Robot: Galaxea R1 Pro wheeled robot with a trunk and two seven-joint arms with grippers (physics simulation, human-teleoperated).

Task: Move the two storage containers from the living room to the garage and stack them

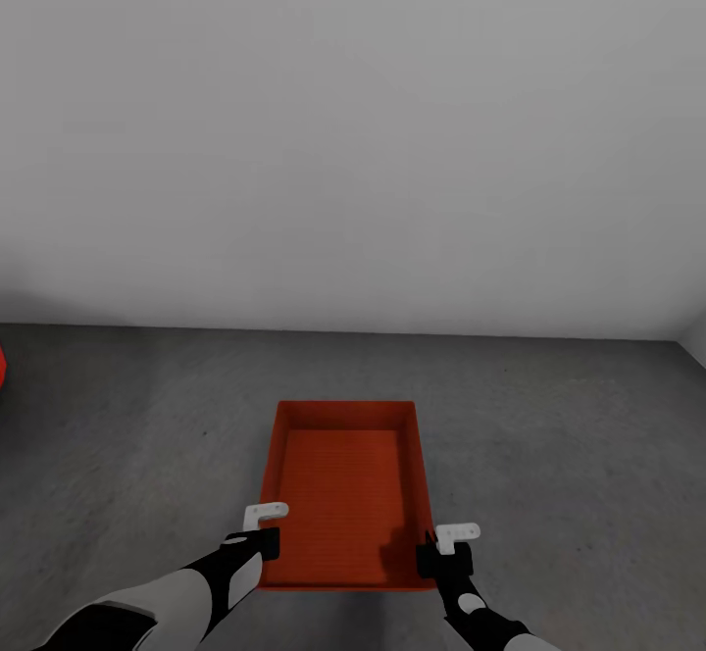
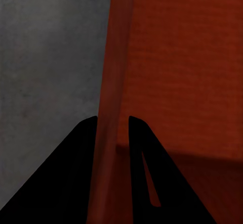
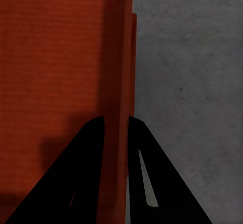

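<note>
Pale grey wall (image 1: 353, 131) fills the upper view; dark mottled concrete floor (image 1: 569, 435) below, a sliver of red car (image 1: 2, 365) at the left edge. One orange-red storage container (image 1: 345, 494) sits in front of the robot, on or just above the floor, cannot tell which. Left gripper (image 2: 112, 120) pinches its left side wall, jaws nearly closed around the rim. Right gripper (image 3: 116, 120) likewise clamps the right wall.

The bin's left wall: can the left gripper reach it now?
Probably yes: the left gripper already straddles the left wall of the bin, one finger on each side, with nothing between.
</note>
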